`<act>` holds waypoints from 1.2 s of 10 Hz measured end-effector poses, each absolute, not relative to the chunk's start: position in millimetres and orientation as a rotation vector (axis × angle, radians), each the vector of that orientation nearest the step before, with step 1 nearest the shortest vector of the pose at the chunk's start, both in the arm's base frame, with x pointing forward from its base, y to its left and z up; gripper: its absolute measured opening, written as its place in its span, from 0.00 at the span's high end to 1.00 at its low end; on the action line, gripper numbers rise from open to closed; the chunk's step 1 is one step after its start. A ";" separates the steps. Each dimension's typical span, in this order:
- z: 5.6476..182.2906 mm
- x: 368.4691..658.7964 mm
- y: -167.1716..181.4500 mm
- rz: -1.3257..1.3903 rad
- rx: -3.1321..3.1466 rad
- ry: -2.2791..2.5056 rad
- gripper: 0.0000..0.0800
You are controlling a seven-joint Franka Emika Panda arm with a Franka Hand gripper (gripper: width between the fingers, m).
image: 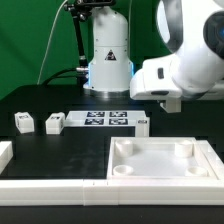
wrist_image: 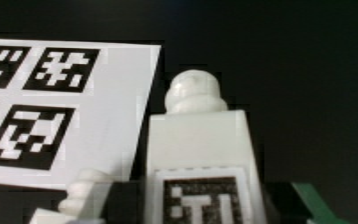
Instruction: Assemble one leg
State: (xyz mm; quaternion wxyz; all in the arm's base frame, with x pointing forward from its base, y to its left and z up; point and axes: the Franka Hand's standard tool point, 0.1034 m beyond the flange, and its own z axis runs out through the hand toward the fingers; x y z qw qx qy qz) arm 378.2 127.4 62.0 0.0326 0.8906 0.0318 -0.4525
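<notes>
Gripper (image: 172, 102) first: we see it as a pale stub under the arm's (image: 190, 60) smooth, rounded white shell, hanging over the black table (image: 40, 105) on the exterior view's right. Its fingers are closed on a leg, which keeps them partly apart, though they are hidden from outside and blurred up close.

In its grip, the leg (image: 142, 124) is held above the matte tabletop just beside the end of the marker board (image: 105, 120).

Over to the wrist view, and that leg (wrist_image: 202, 150) fills the lower middle of the frame. It's a blocky, square-sided peg of white plastic, with a narrower, rounded, ridged stud (wrist_image: 197, 95) at one end. Near the other end, a black-and-white square tag (wrist_image: 202, 205) sits on its flat face. Alongside it the marker board (wrist_image: 60, 100) shows as a thin, flat white sheet printed with crisp square tags.

Back outside, a second leg (image: 53, 123) and a third leg (image: 22, 122) sit past the board's far end, well apart from ours. Nearer the camera lies the big white panel (image: 165, 160), tray-like, with a raised rim and round corner sockets.
</notes>
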 end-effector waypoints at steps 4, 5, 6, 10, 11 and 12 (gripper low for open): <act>57.6 391.5 131.2 -1.023 2.929 0.094 0.64; 60.0 398.9 130.5 -0.912 2.979 0.109 0.64; 64.6 406.9 129.4 -0.806 3.022 0.129 0.64; 68.0 418.4 130.2 -0.266 3.158 0.180 0.64; 68.1 420.2 130.2 -0.176 3.172 0.186 0.64; 75.1 434.2 129.0 -0.017 3.190 0.218 0.64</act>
